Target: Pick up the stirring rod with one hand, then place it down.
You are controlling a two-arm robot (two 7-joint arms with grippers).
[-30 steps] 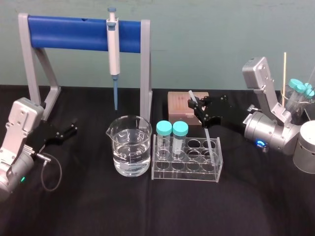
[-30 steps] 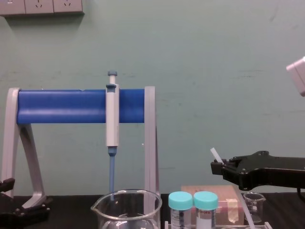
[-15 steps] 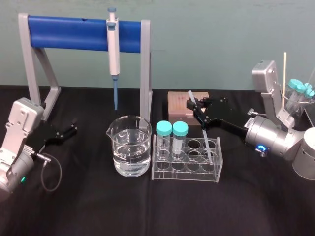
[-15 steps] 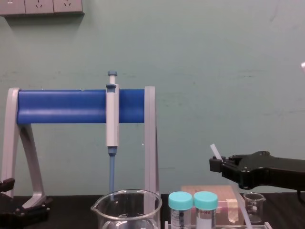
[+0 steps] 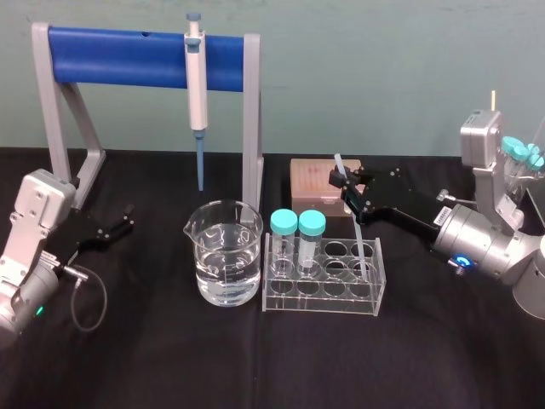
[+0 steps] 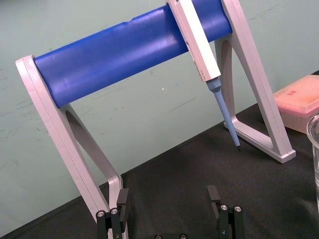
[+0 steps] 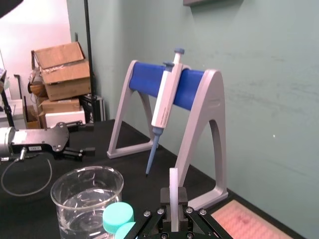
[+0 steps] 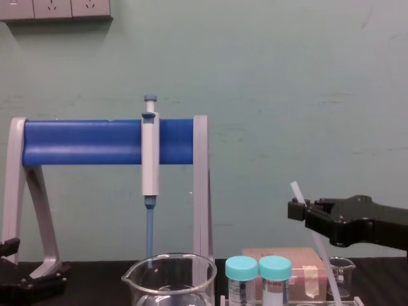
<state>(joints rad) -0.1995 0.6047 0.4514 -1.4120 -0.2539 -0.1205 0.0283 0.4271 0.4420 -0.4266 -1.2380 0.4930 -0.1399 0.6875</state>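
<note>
1. Where the right gripper (image 5: 346, 181) reaches leftward above the clear acrylic rack (image 5: 324, 296), its two flat black jaws are clenched on the stirring rod (image 5: 358, 230).
2. The rod is thin, straight and translucent white, and it stands tilted. Its upper end projects above the jaws. Its lower end dips to the rack's right end, on the near side of the pink box (image 5: 308, 183).
3. Two teal-capped tubes (image 5: 297, 224) stand at the rack's left end, beside a round glass beaker (image 5: 223, 256) of water.
4. The left gripper (image 5: 119, 227) sits at the far left over the black cloth (image 5: 272, 358), jaws released.
</note>
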